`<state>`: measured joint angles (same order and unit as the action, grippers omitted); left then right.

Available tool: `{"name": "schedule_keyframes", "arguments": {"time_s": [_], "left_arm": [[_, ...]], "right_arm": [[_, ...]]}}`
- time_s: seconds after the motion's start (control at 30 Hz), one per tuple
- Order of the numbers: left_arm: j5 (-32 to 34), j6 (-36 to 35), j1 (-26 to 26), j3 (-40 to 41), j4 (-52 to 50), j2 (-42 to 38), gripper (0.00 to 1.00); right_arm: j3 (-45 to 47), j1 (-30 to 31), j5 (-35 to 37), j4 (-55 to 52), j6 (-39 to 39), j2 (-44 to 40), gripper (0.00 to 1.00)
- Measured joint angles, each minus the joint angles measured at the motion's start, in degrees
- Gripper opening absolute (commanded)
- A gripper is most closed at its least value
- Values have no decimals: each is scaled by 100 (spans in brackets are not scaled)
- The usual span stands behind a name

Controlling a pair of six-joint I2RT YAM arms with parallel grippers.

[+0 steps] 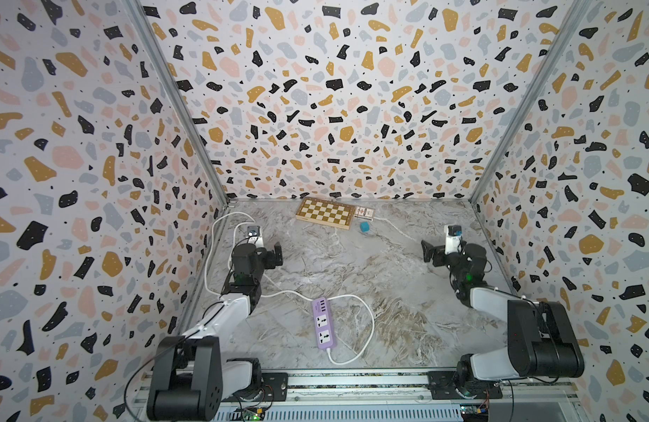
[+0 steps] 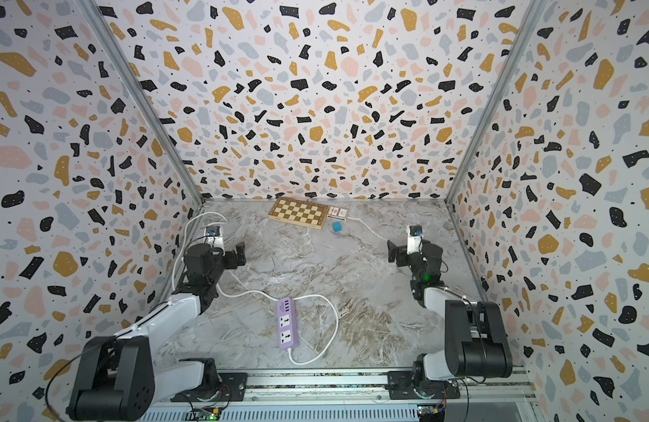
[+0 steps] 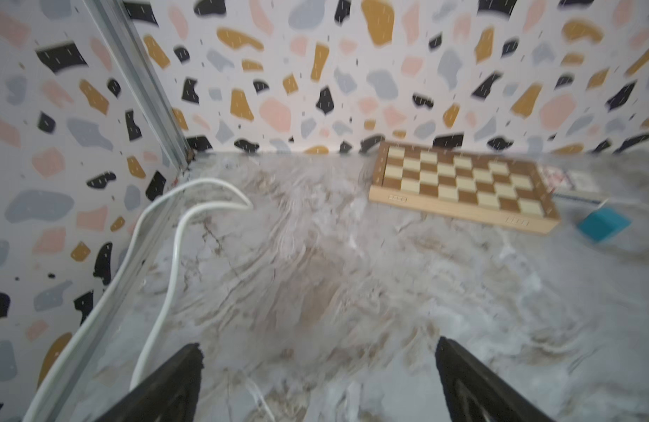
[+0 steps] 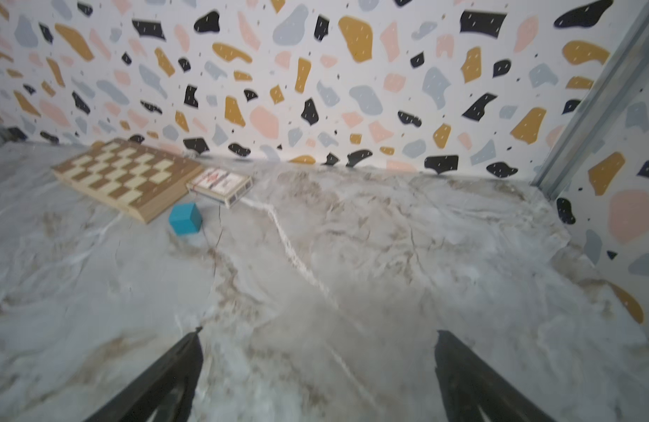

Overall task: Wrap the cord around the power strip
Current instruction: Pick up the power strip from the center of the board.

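The lilac power strip (image 1: 324,323) (image 2: 287,323) lies flat near the table's front middle, between the two arms. Its white cord (image 1: 373,321) (image 2: 337,323) leaves the near end and loops round the right side. It then runs past the strip's far end, goes left under my left arm and curls along the left wall (image 3: 213,207). The plug is not clear in any view. My left gripper (image 1: 277,254) (image 2: 240,254) (image 3: 317,345) hovers open and empty at mid-left, beyond the strip. My right gripper (image 1: 427,252) (image 2: 392,250) (image 4: 318,332) hovers open and empty at mid-right.
A tan-and-white chessboard (image 1: 326,212) (image 4: 125,175) lies by the back wall. A small card box (image 1: 365,212) (image 4: 220,184) and a teal cube (image 1: 365,227) (image 4: 185,219) sit beside it. Patterned walls close in the left, right and back sides.
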<state>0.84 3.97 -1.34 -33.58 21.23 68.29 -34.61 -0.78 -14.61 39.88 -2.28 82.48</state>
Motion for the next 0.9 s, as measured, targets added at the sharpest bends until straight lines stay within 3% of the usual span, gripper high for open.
{"name": "schedule_keyframes", "arguments": {"time_s": [0.1, 0.3, 0.53, 0.9], "left_arm": [[-90, 422, -221, -599, -896, -328, 100], [-122, 1318, -1331, -1464, -3134, -352, 99], [-435, 2579, -1998, -1589, -5176, -313, 100], [-879, 4063, -3049, -973, -6070, -804, 100]], "right_arm": [[-636, 269, 114, -732, -116, 79, 100], [-719, 1421, 317, -2046, -90, 122, 100], [-719, 1613, 358, -2734, -286, 96, 100], [-557, 2345, 354, -3126, -544, -577, 100]]}}
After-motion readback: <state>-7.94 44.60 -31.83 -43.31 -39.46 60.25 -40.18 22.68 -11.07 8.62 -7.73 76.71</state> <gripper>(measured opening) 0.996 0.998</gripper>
